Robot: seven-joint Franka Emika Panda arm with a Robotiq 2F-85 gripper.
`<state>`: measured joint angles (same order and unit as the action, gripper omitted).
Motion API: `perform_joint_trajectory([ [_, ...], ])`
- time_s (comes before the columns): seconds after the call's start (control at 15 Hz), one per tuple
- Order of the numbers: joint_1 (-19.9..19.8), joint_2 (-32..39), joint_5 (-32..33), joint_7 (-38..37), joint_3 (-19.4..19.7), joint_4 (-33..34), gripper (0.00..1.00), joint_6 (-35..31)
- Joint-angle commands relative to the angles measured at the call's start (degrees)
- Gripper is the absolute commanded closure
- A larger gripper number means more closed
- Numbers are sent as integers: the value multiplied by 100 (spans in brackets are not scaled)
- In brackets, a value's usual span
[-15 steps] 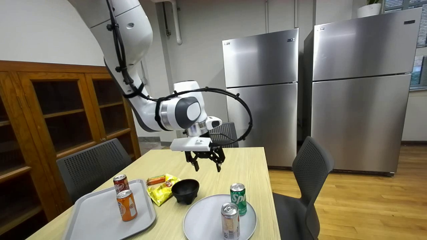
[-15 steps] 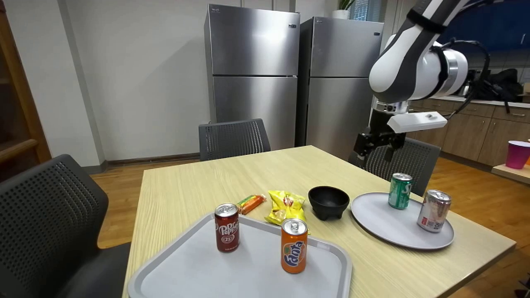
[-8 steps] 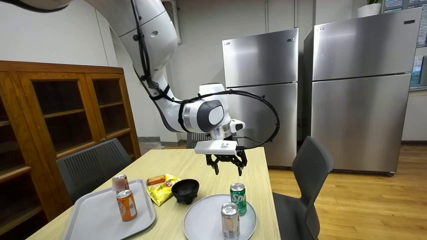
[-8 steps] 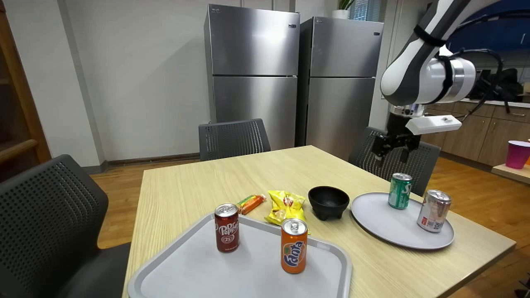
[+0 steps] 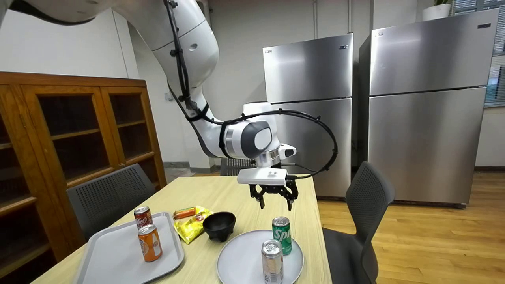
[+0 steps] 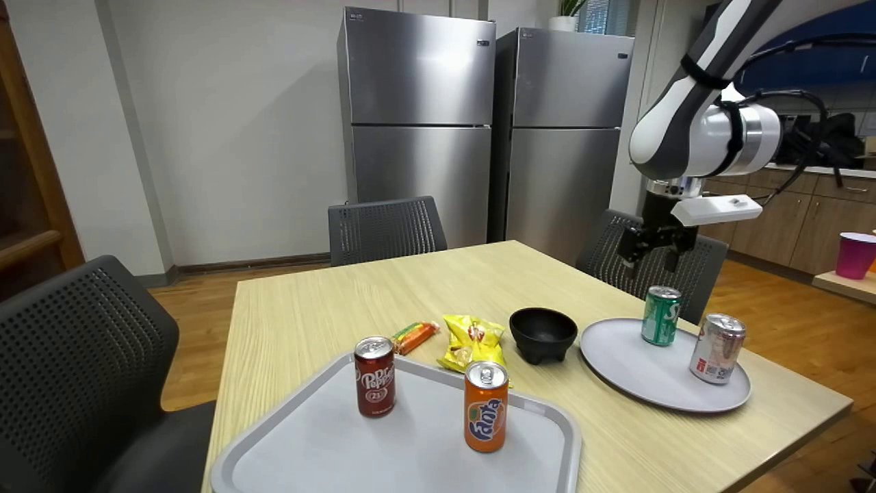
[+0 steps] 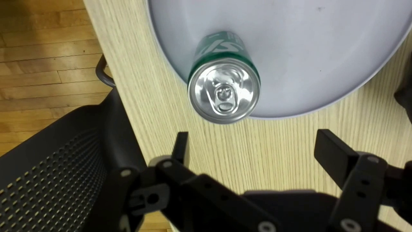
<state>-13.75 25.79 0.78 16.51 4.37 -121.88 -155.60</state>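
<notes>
Sprite can (image 7: 224,77), green with pale lettering and a silver lid bearing its pull tab, stands upright on a round grey plate (image 7: 305,58), close to the rim. It is lower than the claw (image 7: 252,146) and, in the wrist view, just ahead of the fingertips, nearer the line of one finger than of the other. The claw is spread wide and stands apart from the can, with pale wood showing between its fingers.

On the side of that nearer finger, a narrow strip of table (image 7: 132,58) runs between the plate's rim and the table's edge. On the claw's opposite side the tabletop broadens out. Just past the edge stands a black chair (image 7: 74,138) with a perforated back, partly hidden by the claw in the wrist view, and wooden floor (image 7: 45,74) lies lower down.

A silver can (image 5: 272,262) stands upright on the same plate, farther from the claw than the green one, near it but apart. Away from the edge, a black bowl (image 5: 219,227) on short feet sits just beside the plate. Farther from the claw that way lie a yellow snack bag (image 6: 472,342) and an orange packet (image 6: 415,337), then a grey tray (image 6: 397,465) with a dark red Dr Pepper can (image 6: 375,376) and an orange Fanta can (image 6: 486,407), both upright. Well beyond the claw stand two steel refrigerators (image 5: 428,138).
</notes>
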Motion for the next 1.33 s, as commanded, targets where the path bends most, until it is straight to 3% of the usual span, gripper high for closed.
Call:
perform_joint_trajectory([
  [0.0,-9,-8,24,-25,-13,5,0,19],
  [1.27,-78,244,144,75,41,-16,0,15],
])
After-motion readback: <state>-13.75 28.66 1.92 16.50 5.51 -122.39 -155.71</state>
